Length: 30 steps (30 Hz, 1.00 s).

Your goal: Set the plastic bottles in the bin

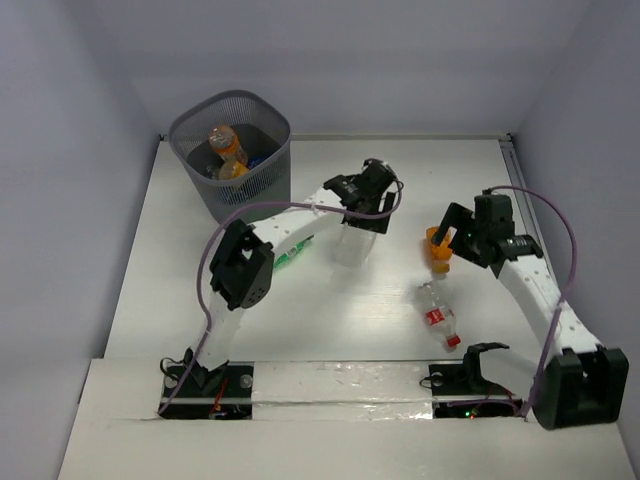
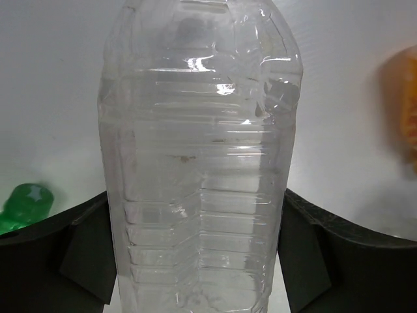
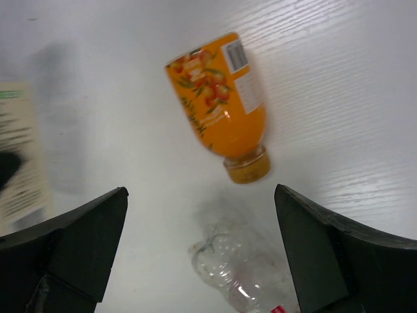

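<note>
1. Left wrist view: the left gripper (image 2: 199, 254) is clamped on a clear bottle (image 2: 202, 130), held upright.
2. Top external view: that bottle is over mid-desk (image 1: 330, 340), well apart from the bin (image 1: 215, 195).
3. The right gripper (image 3: 199, 218) is spread apart and empty, near an orange bottle (image 3: 218, 98) lying on the desk.
4. Inside the bin lie other bottles (image 1: 228, 148).

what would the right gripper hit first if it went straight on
Probably the orange bottle lying on the table ahead of the open right gripper, though depth is unclear.
</note>
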{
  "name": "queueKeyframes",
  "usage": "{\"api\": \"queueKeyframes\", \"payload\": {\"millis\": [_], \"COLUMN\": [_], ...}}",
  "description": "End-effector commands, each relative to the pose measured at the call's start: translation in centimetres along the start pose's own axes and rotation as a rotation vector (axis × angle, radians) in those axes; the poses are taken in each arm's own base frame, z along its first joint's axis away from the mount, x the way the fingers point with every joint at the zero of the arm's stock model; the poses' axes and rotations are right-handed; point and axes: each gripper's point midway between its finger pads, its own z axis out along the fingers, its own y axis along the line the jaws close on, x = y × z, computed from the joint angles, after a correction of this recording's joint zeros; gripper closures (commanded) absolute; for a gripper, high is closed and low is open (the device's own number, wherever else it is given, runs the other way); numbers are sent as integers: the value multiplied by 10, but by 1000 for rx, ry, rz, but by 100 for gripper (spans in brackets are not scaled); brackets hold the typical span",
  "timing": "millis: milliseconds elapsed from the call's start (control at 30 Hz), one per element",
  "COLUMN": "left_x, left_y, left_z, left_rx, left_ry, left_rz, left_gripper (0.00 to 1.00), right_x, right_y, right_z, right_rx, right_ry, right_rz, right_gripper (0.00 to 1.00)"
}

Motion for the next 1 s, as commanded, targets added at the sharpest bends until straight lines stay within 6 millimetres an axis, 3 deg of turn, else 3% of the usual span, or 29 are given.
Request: {"api": "queueKeyframes", "payload": {"millis": [0, 133, 233, 267, 333, 400, 433, 500, 533, 667, 700, 800, 833, 867, 967], "left_x": [-93, -147, -179, -186, -200, -207, -209, -211, -211, -213, -213, -206, -200, -196, -181], "left_y": [-9, 13, 50, 63, 109, 141, 171, 193, 218, 260, 268, 296, 302, 309, 329], "left_z": [-135, -220, -284, -296, -321, -333, -331, -340, -340, -332, -329, -311, -297, -293, -277], "left_rx": [140, 223, 265, 264, 218, 192, 158, 149, 116, 32, 13, -46, -80, -115, -219], "left_ry": [-301, -478, -613, -642, -728, -774, -784, -815, -824, -840, -843, -826, -801, -797, -757], "left_rz": [-63, -161, -253, -278, -352, -412, -452, -484, -518, -567, -580, -616, -618, -620, -617], "left_gripper": [40, 43, 44, 44, 43, 43, 43, 42, 42, 42, 42, 42, 42, 40, 22], "right_x": [-35, -31, -33, -28, -30, -25, -25, -23, -22, -14, -12, -7, -5, -6, -16], "right_y": [1, 7, 18, 18, 21, 19, 18, 15, 14, 8, 7, 3, 2, 1, 5], "right_z": [9, 38, 47, 56, 63, 75, 79, 87, 90, 101, 103, 109, 111, 111, 109], "right_rx": [-9, -35, -76, -74, -81, -71, -61, -42, -38, -12, -11, 1, 5, 8, 3], "right_ry": [-24, 95, 146, 182, 197, 231, 235, 252, 257, 289, 299, 312, 318, 312, 277], "right_rz": [-65, -136, -159, -159, -159, -155, -154, -153, -151, -148, -149, -148, -148, -147, -145], "right_gripper": [0, 0, 0, 0, 0, 1, 3, 4, 5, 6, 10, 14, 20, 20, 33]}}
